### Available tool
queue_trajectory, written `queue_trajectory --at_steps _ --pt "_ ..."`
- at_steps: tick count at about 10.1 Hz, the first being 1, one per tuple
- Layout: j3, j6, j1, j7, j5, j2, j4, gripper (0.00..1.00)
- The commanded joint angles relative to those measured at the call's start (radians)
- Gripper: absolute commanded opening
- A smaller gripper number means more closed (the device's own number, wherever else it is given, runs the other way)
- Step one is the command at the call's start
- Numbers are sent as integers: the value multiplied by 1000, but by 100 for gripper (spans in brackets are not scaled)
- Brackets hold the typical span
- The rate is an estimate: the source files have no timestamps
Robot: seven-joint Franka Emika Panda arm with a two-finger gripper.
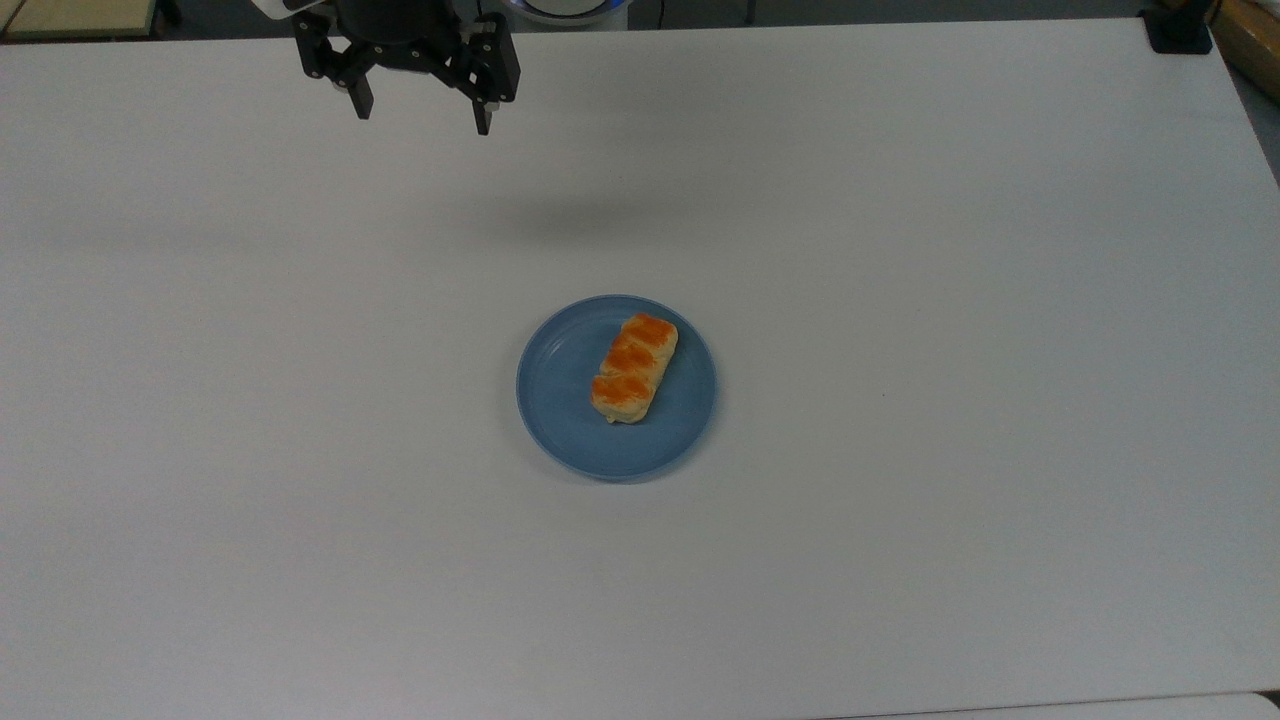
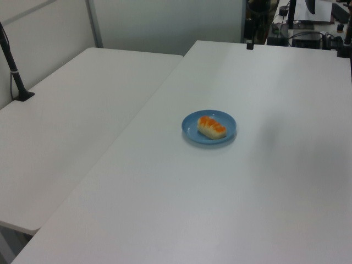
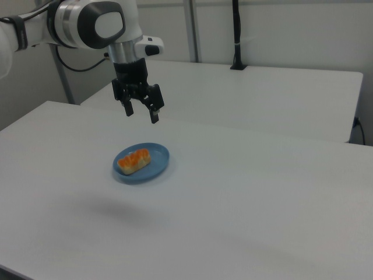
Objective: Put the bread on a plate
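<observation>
The bread (image 1: 634,367), pale yellow with three orange-brown bumps, lies on the round blue plate (image 1: 560,385) near the middle of the white table. The same bread (image 2: 212,127) and plate (image 2: 190,126) appear in the left view, and the bread (image 3: 134,160) on the plate (image 3: 158,158) in the right view. My gripper (image 1: 421,114) hangs high in the air at the top view's upper left, far from the plate, open with nothing between its fingers. In the right view the gripper (image 3: 141,113) hovers above and behind the plate.
A second white table (image 2: 66,126) adjoins on the left view's left, with a black pole (image 2: 12,69) at its edge. A black clamp (image 1: 1178,30) sits on the table corner at the top view's upper right.
</observation>
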Motion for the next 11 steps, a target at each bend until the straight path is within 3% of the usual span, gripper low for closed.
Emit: queue_trajectory --at_steps 1,11 --pt "-9 -18 7 -14 18 -11 -5 100" --pt "-11 -18 -4 -12 18 -15 -5 100"
